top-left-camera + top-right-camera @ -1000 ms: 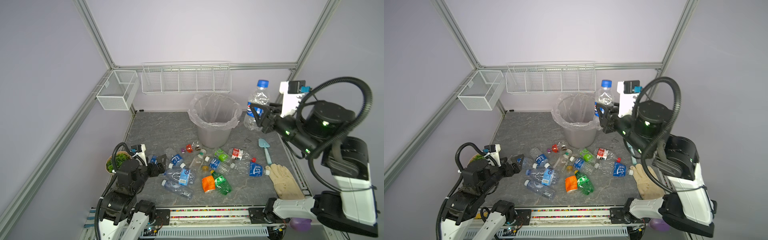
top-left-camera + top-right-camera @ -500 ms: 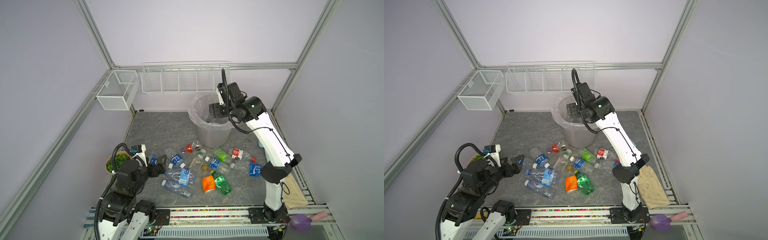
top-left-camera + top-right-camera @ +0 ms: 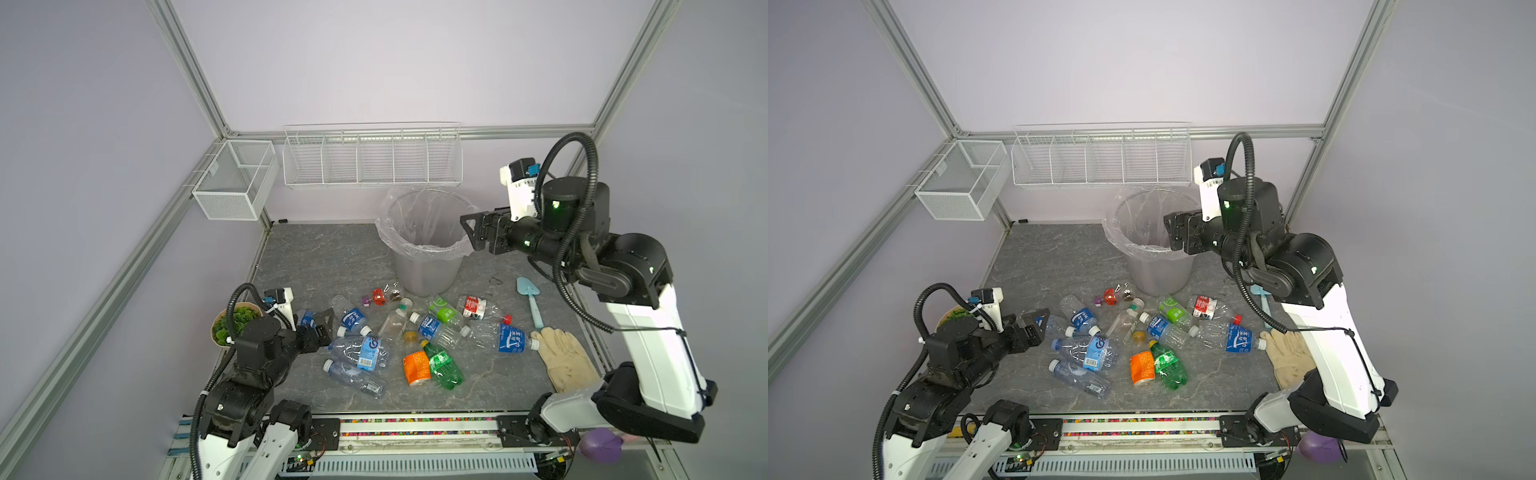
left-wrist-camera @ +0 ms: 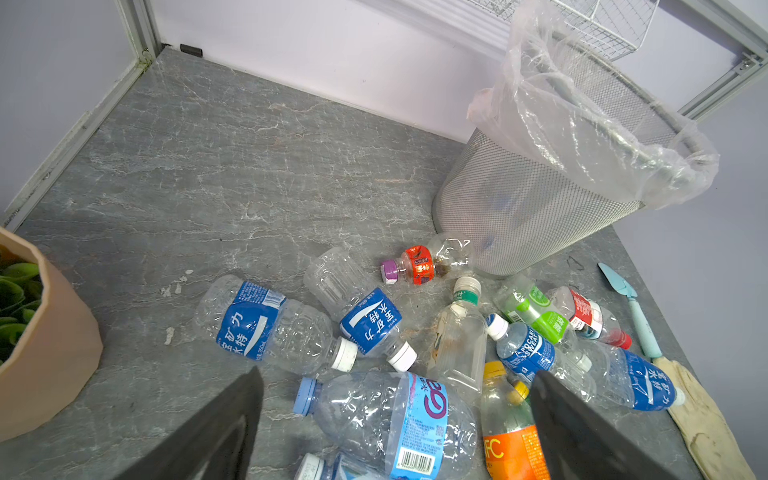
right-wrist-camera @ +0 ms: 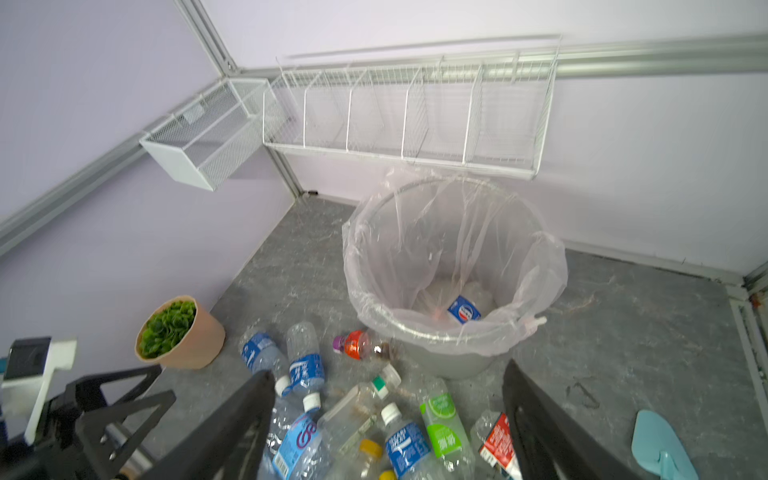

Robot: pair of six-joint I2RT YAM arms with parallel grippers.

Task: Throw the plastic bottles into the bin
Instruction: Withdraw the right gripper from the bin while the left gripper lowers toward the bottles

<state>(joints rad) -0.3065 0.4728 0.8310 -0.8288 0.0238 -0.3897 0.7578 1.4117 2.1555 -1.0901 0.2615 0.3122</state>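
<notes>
The grey bin [image 3: 424, 266] with its clear bag stands at the back of the table. One blue-labelled bottle [image 5: 463, 309] lies inside it. Several plastic bottles lie in a loose pile in front of the bin, among them a big clear one with a light-blue label [image 3: 361, 351], an orange one [image 3: 417, 365] and a green one [image 3: 444, 365]. My right gripper [image 3: 471, 232] hangs open and empty, raised beside the bin's right rim. My left gripper [image 3: 326, 328] is open and held well above the table at the pile's left end, with the big clear bottle [image 4: 386, 415] lying below its fingers.
A potted plant [image 3: 232, 324] stands by my left arm. A teal trowel [image 3: 530, 305] and a pale glove [image 3: 567, 361] lie right of the pile. Two white wire baskets [image 3: 372, 158] [image 3: 235, 178] hang on the back and left walls.
A second ago my right gripper held a blue-capped bottle right of the bin. It swung over the bin, opened, and is back beside the rim, empty. The left arm has not moved.
</notes>
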